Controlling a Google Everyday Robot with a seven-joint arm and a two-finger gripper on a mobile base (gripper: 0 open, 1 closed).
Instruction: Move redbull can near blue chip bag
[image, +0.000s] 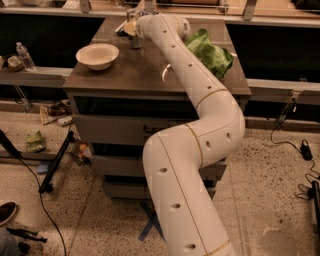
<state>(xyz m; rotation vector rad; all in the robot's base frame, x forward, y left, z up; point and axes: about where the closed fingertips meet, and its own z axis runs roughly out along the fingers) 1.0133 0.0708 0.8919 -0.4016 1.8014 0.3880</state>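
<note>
My gripper (131, 26) is at the far left back of the table top, at the end of the long white arm. The redbull can (134, 42) stands upright between the gripper's closed fingers, and its dark lower part shows below them. A small pale and dark edge of the blue chip bag (121, 28) shows just left of the gripper; the arm's end hides most of it. The can is close beside the bag.
A white bowl (97, 55) sits at the table's left front. A bright green bag (210, 52) lies at the right back, behind the arm. The grey table (150, 82) has drawers below. A bottle (23, 55) stands on a shelf at left.
</note>
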